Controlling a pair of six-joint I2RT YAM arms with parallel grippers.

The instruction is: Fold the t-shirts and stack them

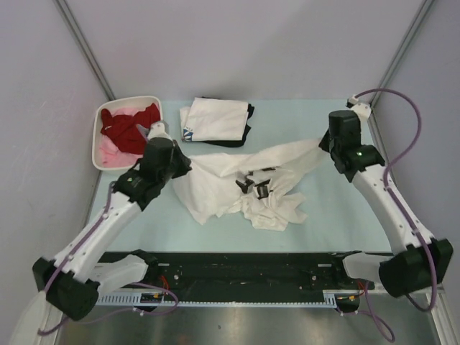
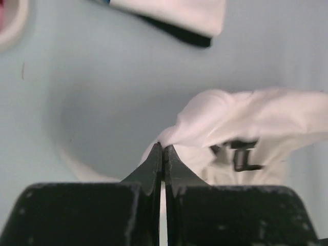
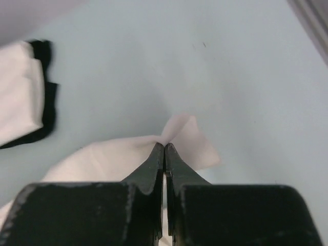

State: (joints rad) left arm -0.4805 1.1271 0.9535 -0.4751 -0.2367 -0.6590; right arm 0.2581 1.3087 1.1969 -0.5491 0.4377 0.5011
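A cream-white t-shirt (image 1: 244, 188) with a black print lies crumpled and stretched across the middle of the light blue table. My left gripper (image 1: 185, 164) is shut on its left end, a pinch of white cloth (image 2: 246, 115) showing at the fingertips (image 2: 163, 147). My right gripper (image 1: 325, 146) is shut on its right corner, with cloth (image 3: 102, 159) bunched at the closed tips (image 3: 164, 146). At the back lies a folded stack (image 1: 215, 121): a white t-shirt with a small blue mark on top of a black one. The stack also shows in the left wrist view (image 2: 179, 13) and the right wrist view (image 3: 18, 87).
A white basin (image 1: 97, 136) at the back left holds a dark red t-shirt (image 1: 129, 126) and a pink one (image 1: 109, 149); its rim (image 2: 13, 25) shows in the left wrist view. Grey walls and metal posts close in the table, whose right edge (image 3: 312, 20) lies near my right gripper.
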